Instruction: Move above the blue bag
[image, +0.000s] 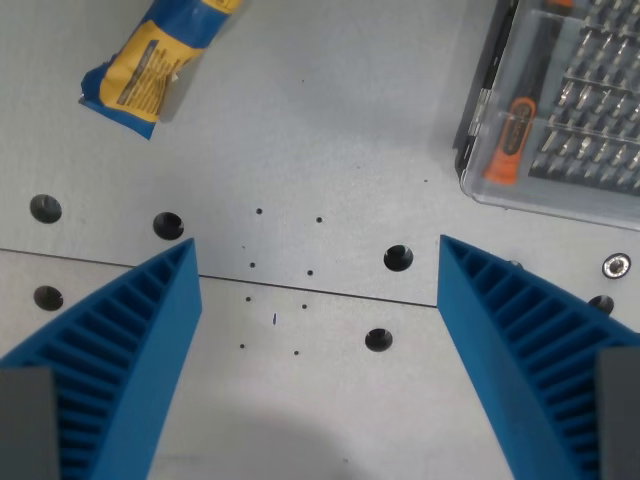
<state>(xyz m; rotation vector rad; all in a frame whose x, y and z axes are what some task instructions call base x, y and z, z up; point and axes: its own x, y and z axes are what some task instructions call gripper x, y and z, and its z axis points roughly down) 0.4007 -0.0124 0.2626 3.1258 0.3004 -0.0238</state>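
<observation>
The blue bag (160, 60), blue with a yellow label, lies tilted at the top left of the wrist view, partly cut off by the top edge. My gripper (318, 262) is open, its two blue ribbed fingers (130, 350) spread wide at the bottom of the view with only bare metal table between them. The bag lies beyond and to the left of the fingers, apart from them.
A clear plastic case of screwdriver bits (560, 100) with an orange-handled driver sits at the top right. The grey metal table (320, 140) has several bolt holes and a seam running across it.
</observation>
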